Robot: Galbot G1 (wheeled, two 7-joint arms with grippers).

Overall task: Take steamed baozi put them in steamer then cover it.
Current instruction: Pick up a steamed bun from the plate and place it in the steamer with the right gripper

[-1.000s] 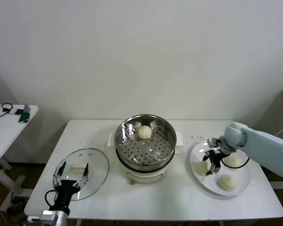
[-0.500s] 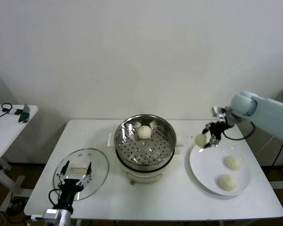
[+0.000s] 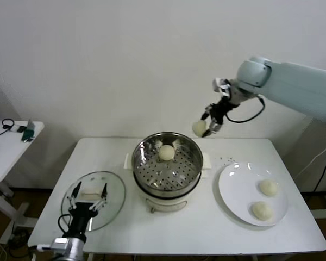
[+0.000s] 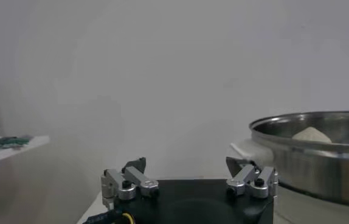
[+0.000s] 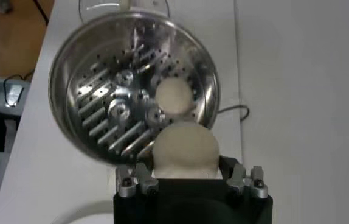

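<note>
My right gripper (image 3: 206, 127) is shut on a cream-white baozi (image 3: 199, 128), held in the air above the back right rim of the steamer (image 3: 167, 164). In the right wrist view the held baozi (image 5: 184, 150) sits between the fingers, over the steamer (image 5: 101, 91). One baozi (image 3: 166, 152) lies on the perforated tray at the back. Two more baozi (image 3: 268, 187) (image 3: 262, 210) rest on the white plate (image 3: 236, 193). The glass cover (image 3: 92, 200) lies on the table at the front left. My left gripper (image 3: 87, 202) stands open well above the cover.
A small side table (image 3: 5, 147) with cables stands at the far left. The white table (image 3: 195, 228) has bare room in front of the steamer. The wall rises close behind the table.
My right gripper lifted a baozi off the plate and carried it up and left to above the steamer's rim. The left gripper shifted slightly over the cover.
</note>
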